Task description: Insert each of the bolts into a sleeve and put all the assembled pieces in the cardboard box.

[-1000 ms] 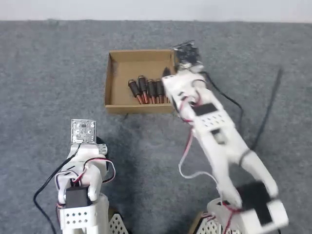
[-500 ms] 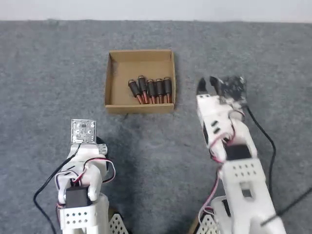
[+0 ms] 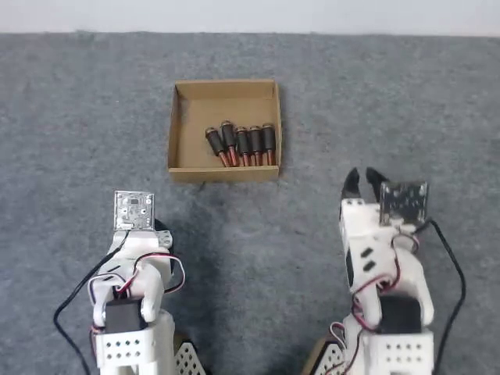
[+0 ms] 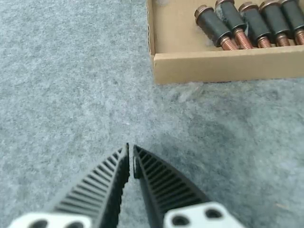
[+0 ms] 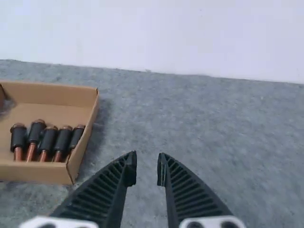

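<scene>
From the high view, the shallow brown cardboard box (image 3: 195, 105) sits on the grey felt-covered bench (image 3: 78, 101), well ahead of both arms. Five copper-coloured bolts (image 3: 242, 144), each in a black cylindrical sleeve, lie side by side inside it, crowded toward the near wall on the right arm's side. The white-bodied right gripper (image 3: 363, 181) is near that corner of the box but apart from it, slightly spread and holding nothing. That corner is your main hazard, I judge. The box looks light and nothing pins it, so a sweep past it would likely shove or tip it, and round pieces roll easily.

In the left wrist view, the black ribbed left gripper (image 4: 131, 151) is pressed together and empty, low over the bench, with the box's near wall (image 4: 223, 66) ahead of it. Drive forward at this height and it will probably butt that wall and slide the box. Drop lower and the tips could snag the felt.

In the right wrist view, the right gripper (image 5: 147, 164) stands a little apart, pinching nothing, with the box and its row of bolts farther off. Regrasping one by the sleeve alone might let its bolt slip out. Every bolt you can see is already boxed, so any further reach inside likely risks more than it gains.
</scene>
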`<state>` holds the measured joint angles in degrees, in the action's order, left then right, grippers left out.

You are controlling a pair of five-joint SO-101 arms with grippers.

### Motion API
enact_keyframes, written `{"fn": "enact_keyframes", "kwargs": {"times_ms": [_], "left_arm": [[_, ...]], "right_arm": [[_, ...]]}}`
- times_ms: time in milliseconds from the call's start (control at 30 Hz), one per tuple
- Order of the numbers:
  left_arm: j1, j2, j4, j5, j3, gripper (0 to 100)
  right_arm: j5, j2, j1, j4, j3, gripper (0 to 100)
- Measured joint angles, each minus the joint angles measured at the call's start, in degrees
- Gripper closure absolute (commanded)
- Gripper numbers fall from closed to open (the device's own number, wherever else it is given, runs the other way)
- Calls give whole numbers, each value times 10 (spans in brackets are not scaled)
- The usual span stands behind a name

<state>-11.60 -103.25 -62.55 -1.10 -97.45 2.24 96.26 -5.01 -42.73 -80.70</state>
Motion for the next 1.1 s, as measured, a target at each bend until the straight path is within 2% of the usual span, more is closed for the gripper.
{"fn": "enact_keyframes", "kwargs": {"times_ms": [100,500,867,1100], "left_arm": [[0,0,0,0,0,989],[0,0,14,0,0,989],[0,0,-11,0,0,988],[0,0,-11,0,0,988]], "right_arm": [[0,71,14,-19,-33,940],[0,70,13,-54,-146,940],[0,68,17,-214,-146,936],[0,68,17,-281,-146,935]]}}
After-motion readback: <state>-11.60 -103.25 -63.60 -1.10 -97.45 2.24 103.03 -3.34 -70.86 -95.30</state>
